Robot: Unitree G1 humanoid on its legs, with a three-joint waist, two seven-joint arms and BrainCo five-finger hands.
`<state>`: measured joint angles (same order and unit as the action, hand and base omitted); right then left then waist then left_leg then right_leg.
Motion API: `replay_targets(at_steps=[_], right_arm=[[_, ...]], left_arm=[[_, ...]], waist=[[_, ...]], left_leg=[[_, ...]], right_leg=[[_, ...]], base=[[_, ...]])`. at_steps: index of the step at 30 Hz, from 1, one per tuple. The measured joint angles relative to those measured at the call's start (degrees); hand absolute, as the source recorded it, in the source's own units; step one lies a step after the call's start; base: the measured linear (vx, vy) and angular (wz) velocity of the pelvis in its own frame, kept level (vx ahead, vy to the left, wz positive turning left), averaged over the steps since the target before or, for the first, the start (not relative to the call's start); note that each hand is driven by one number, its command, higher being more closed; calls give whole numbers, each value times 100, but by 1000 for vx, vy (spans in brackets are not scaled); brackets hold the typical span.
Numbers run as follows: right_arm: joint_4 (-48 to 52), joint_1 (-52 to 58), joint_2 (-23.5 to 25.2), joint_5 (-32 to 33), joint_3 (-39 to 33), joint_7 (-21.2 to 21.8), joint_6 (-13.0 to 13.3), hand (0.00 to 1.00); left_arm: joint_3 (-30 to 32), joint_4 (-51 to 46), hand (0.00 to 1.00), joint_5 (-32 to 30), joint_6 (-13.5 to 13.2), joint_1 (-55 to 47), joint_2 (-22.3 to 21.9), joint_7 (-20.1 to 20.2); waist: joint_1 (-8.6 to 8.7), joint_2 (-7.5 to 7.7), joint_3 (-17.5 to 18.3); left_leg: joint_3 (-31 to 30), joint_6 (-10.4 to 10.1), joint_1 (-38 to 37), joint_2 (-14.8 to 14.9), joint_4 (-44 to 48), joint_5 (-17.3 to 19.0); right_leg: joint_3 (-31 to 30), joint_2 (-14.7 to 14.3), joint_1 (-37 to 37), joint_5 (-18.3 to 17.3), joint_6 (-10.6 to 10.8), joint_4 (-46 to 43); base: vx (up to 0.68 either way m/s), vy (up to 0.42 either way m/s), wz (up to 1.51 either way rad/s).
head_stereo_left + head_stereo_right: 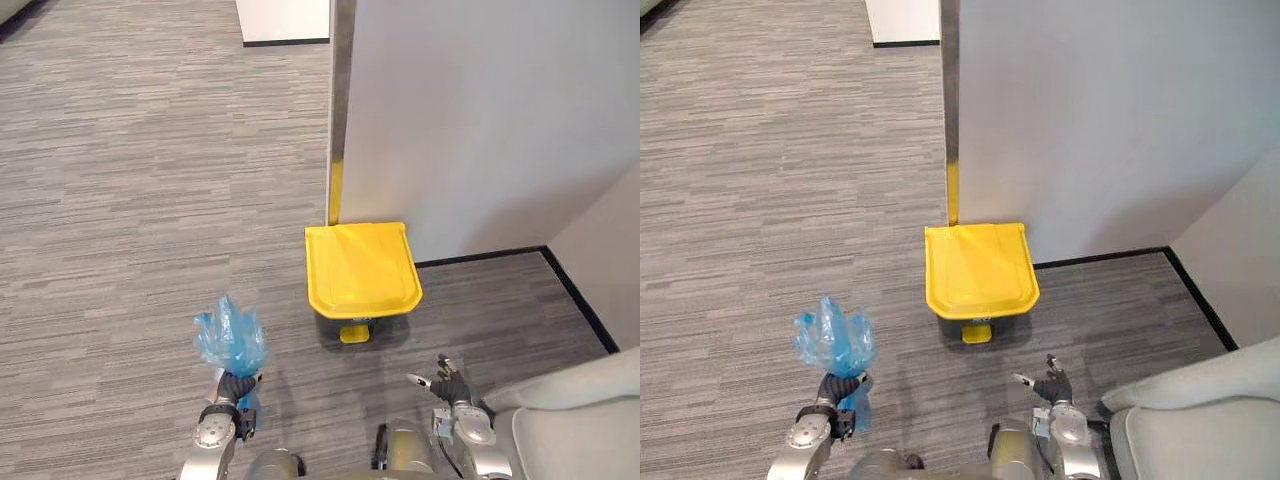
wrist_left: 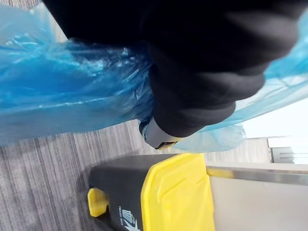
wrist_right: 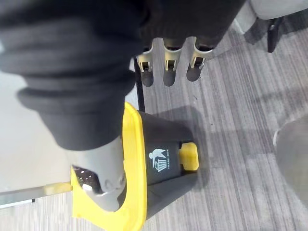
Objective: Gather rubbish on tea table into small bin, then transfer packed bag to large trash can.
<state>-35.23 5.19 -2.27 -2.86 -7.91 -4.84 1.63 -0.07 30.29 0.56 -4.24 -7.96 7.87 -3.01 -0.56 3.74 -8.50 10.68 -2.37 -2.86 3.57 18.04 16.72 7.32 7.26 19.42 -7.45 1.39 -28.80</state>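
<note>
- Blue bag: the packed item. My left robot hand has its fingers curled tight round the gathered neck, and the loose top flares above the fist. The bag is held off the floor, to the left of the can and well apart from it.
- Large trash can: dark body backed against the wall, with the yellow lid down flat and a yellow pedal at its foot.
- Right robot hand: empty, with fingers straight and relaxed, low and to the right of the pedal.
- Hazard, closed lid: if I carry the bag over before the lid is raised, I judge it would land on the yellow top and slide off onto the floor.
- Hazard, thin film: the plastic looks slick. A swing toward the can could let the neck creep through my fingers, or spill the contents if the top loosens.
- Hazard, lid against wall: the lid may stop short against the wall when lifted and fall back onto the bag or my fingers.
- Hazard, pale seat: it sits close beside my right arm, and a wide reach for the lid could brush it.
</note>
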Motion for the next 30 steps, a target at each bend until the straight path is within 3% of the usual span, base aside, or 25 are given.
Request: replay_targets(at_steps=[1,3,6,7,8,9,10,11,12,13,15,17,22,30], right_arm=[[-161,-31,-92,-1,-24,-8,15,0],[-213,-166,-194,2,-56,-19,8,0],[-211,-123,-237,9,-68,-19,18,0],[-203,-64,-226,33,-28,-10,25,0],[-181,-29,-201,58,-25,-12,30,0],[-160,-4,-170,67,-51,-17,39,0],[-159,10,-193,70,-60,-18,39,0],[-145,-36,-165,84,-72,-18,40,0],[-143,-69,-225,125,-92,-19,41,0],[-165,-72,-222,127,-119,-17,43,0],[-232,-47,-77,125,-126,-17,27,0],[-234,35,-38,123,-146,-17,31,0],[-568,-8,-45,108,-169,-10,33,0],[-986,-137,-105,105,-172,-14,28,0]], left_arm=[[17,231,100,-1,16,141,-105,-4],[51,280,100,-4,-2,192,-214,3],[50,279,100,-7,-1,279,-360,37],[53,277,100,-4,1,287,-426,46],[54,270,100,-4,0,261,-483,49],[54,246,100,-1,-1,226,-563,55],[54,229,100,-1,-1,221,-588,56],[54,216,100,-1,-1,236,-605,61],[54,218,100,-1,-2,269,-608,61],[53,223,100,-2,-8,290,-596,61],[63,249,100,-2,-11,337,-441,48],[47,390,100,-3,-9,327,-391,50],[30,761,100,-16,-4,282,-265,43],[42,1119,100,-15,-7,218,-62,32]], waist=[[10,-197,-49],[-3,-370,8],[70,-397,-18],[71,-384,-29],[29,-367,-47],[-37,-351,-47],[-41,-346,-44],[-37,-413,-18],[-17,-544,4],[-23,-614,18],[-38,-393,58],[-32,-301,81],[-26,-313,108],[-28,-349,118]], left_leg=[[-193,-118,-37,115,11,75],[-292,-338,-16,339,-150,-128],[-436,-564,27,509,317,-346],[-427,-652,270,647,1206,-476],[-394,-601,547,770,1891,-571],[-183,-415,793,923,2359,-448],[-105,-348,922,971,2355,-408],[35,-304,1026,1019,1860,-398],[39,-253,1058,1013,917,-722],[32,-255,1064,997,607,-755],[61,-245,729,729,-113,-873],[102,-198,665,627,-296,-938],[360,-133,393,433,-872,-1183],[366,-165,238,388,-1361,-1419]], right_leg=[[103,-97,-145,27,-129,-7],[313,-251,-281,8,-236,214],[660,-305,-804,-108,-263,572],[757,-351,-1222,-108,-264,866],[784,-351,-1521,-108,-266,1066],[783,-355,-1749,-107,-265,1245],[794,-354,-1798,-107,-265,1297],[817,-350,-1817,-100,-253,1338],[808,-415,-1806,-86,-197,1326],[775,-471,-1797,-93,-149,1338],[633,-385,-1801,-19,38,1529],[599,-300,-1809,27,103,1617],[343,-251,-1806,217,151,1907],[190,-341,-1718,367,91,2054]], base=[[370,-153,39],[338,-151,23],[279,-147,59],[220,-85,34],[231,-52,16],[161,-5,-2],[115,30,-10],[93,75,-7],[94,104,-9],[94,124,-8],[88,91,-1],[29,55,0],[-6,54,-21],[-20,-20,-10]])
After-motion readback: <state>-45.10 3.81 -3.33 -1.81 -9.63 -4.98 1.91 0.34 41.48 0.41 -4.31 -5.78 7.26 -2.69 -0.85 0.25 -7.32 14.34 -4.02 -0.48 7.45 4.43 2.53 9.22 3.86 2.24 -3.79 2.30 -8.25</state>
